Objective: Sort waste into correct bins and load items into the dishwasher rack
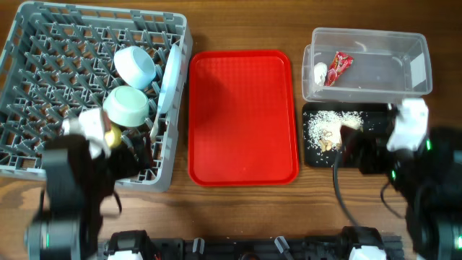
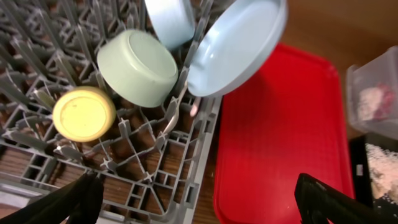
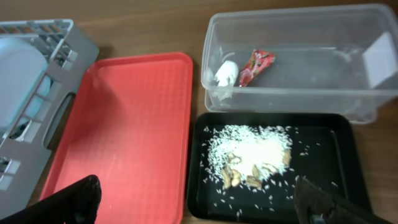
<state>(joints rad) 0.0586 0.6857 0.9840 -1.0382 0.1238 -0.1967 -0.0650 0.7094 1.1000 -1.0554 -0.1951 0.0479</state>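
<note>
The grey dishwasher rack (image 1: 43, 87) holds the light blue bowl (image 1: 136, 66), the light green bowl (image 1: 128, 105), the pale plate (image 1: 171, 76) on edge and the yellow cup (image 1: 113, 136). In the left wrist view the cup (image 2: 84, 113) and green bowl (image 2: 138, 67) lie mouth down. My left gripper (image 2: 205, 208) is open and empty over the rack's near right corner. The clear tub (image 1: 375, 65) holds the red wrapper (image 1: 339, 67) and white scrap (image 1: 320, 71). The black tray (image 1: 317, 155) holds the rice crumbs (image 1: 330, 126). My right gripper (image 3: 199, 205) is open and empty above the black tray's left edge.
The flat red tray (image 1: 242, 115) lies bare between the rack and the bins. A thin pale utensil handle (image 2: 171, 118) stands among the pegs below the plate; I cannot tell whether it is the spoon or the fork. Both arms sit at the table's front edge.
</note>
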